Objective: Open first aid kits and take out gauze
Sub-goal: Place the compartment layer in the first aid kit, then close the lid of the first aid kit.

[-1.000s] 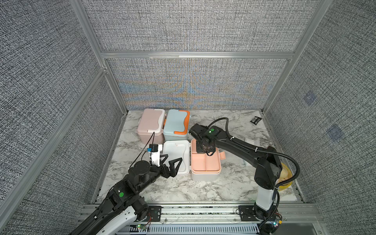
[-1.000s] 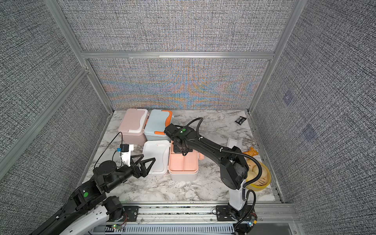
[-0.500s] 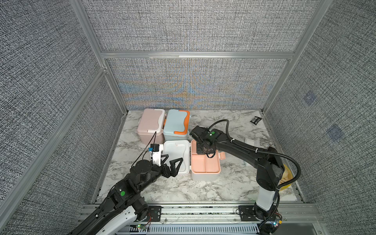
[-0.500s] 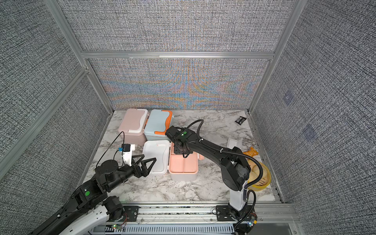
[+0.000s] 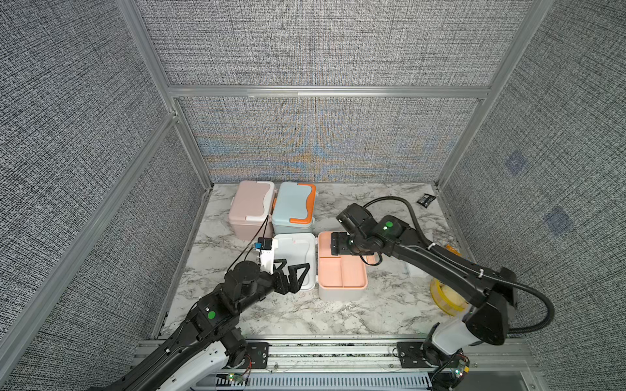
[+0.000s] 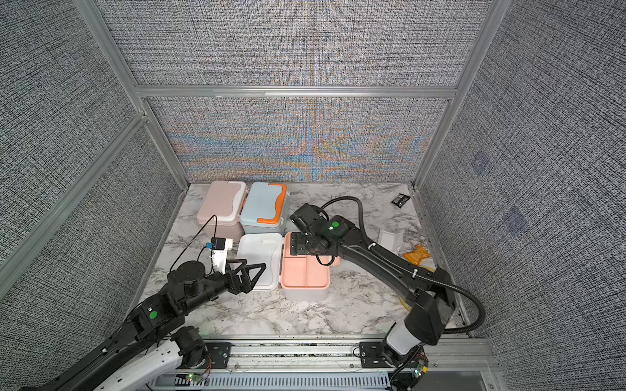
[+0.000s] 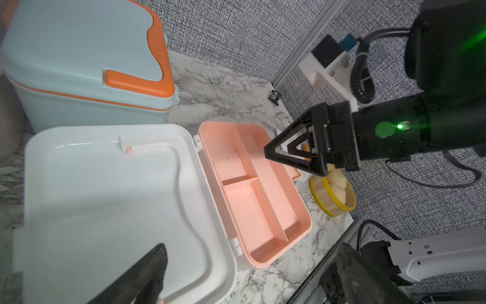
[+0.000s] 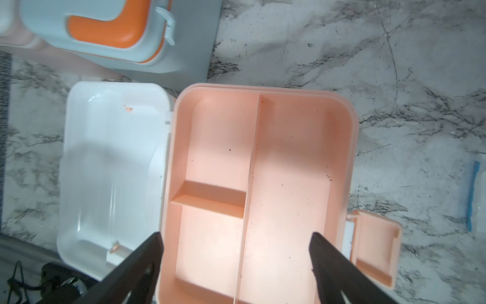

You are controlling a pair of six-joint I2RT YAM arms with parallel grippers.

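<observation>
The white and peach first aid kit lies open. Its white lid (image 5: 294, 255) is flipped to the left and its peach tray (image 5: 342, 272) shows bare compartments. The pink kit (image 5: 252, 206) and the light blue and orange kit (image 5: 293, 206) stand closed behind it. My right gripper (image 8: 235, 238) hangs open above the tray's far end, holding nothing. My left gripper (image 5: 295, 265) is open over the lid's near edge, seen wide apart in the left wrist view (image 7: 252, 246). A flat white gauze pad (image 6: 389, 238) lies on the table right of the right arm.
A small black packet (image 5: 426, 199) lies in the far right corner. A yellow steamer basket with buns (image 7: 334, 194) and an orange wrapper (image 6: 418, 254) sit by the right wall. The kit's peach latch (image 8: 376, 244) hangs open on its right side.
My right gripper's jaws have spread from shut to wide open above the peach tray. The left arm has barely moved.
</observation>
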